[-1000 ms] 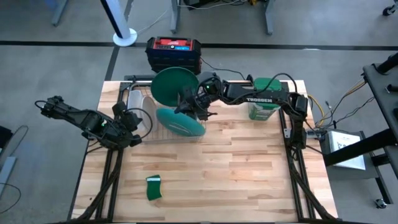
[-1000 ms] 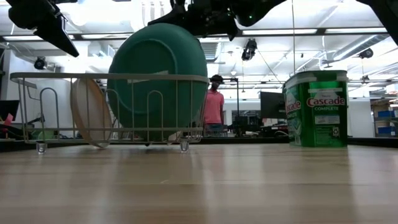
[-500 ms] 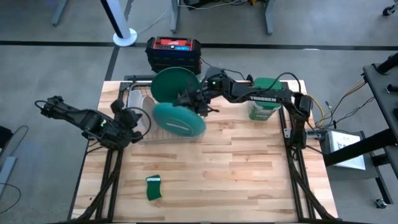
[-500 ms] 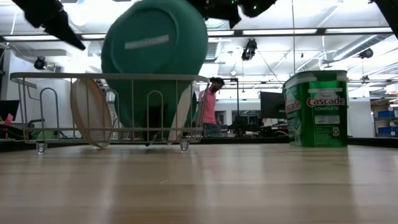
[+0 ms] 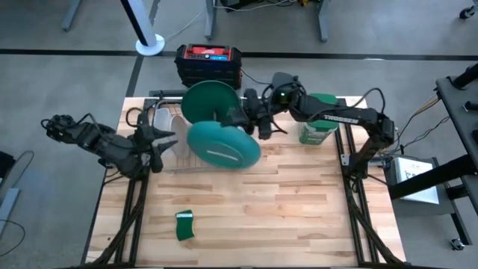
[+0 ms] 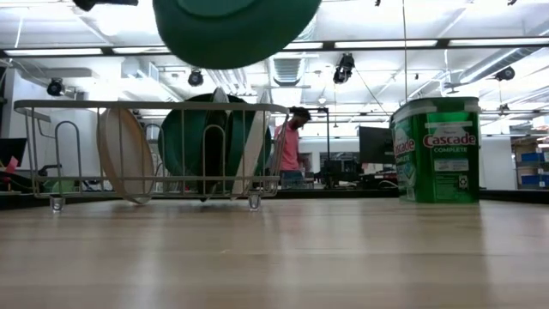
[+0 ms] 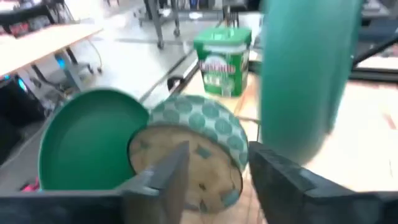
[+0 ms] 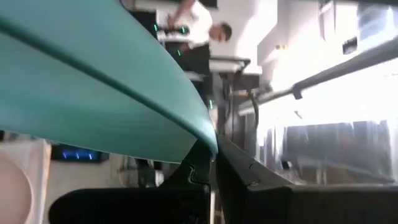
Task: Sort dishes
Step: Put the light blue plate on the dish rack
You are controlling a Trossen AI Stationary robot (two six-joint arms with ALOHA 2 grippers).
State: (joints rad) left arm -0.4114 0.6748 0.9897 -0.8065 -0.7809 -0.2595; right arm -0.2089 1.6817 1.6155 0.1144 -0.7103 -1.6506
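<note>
- Above the rack's front right part, the round teal plate (image 5: 223, 146) hung clear of the wire dish rack (image 6: 150, 107), its rim clamped in the right gripper (image 5: 250, 123).
- Inside the rack stood the round dark green plate (image 5: 210, 103), the grey-green patterned glassy plate (image 7: 199, 146) and the whitish-clear plate (image 6: 125, 153).
- Near the rack's left end, the left gripper (image 5: 158, 139) hovered with fingers parted, empty.

"Cascade COMPLETE" on the green canister (image 6: 436, 148); "TROSSEN" on the right arm (image 5: 340, 116).
</note>
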